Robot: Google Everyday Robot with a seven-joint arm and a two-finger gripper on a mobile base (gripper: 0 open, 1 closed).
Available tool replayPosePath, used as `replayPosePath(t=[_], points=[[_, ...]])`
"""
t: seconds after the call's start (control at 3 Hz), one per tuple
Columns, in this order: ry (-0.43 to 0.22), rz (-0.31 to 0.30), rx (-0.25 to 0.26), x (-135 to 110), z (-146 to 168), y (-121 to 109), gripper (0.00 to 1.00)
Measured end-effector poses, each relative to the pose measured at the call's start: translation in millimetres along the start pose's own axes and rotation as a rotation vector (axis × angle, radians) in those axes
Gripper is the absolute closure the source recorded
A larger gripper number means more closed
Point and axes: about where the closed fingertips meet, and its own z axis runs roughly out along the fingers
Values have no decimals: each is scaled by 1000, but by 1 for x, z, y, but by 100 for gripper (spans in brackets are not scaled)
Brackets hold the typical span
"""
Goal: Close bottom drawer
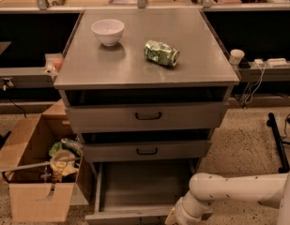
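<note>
Camera view: the bottom drawer (144, 184) stood pulled out at the cabinet's foot.
The gripper (175, 218) sat low at the drawer's front right corner, on a smooth white arm; open or closed, I could not tell; a cluttered cardboard box (39, 193) stood beside the left edge; a round white bowl (108, 32) and a dented green can (161, 53) lay on the grey metal top (135, 67).

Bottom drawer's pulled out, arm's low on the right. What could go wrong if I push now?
1. The pincer sits at the picture's bottom edge, near the front right corner of the bottom drawer; an off-centre push there may skew and jam it.
2. A hard shove could jolt the cabinet and roll the can lying sideways on top.
</note>
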Motion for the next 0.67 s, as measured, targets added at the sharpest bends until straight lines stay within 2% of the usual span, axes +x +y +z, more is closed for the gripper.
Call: replayPosePath(t=[0.67], points=[[-3, -3, -8, 0, 4, 1, 89]])
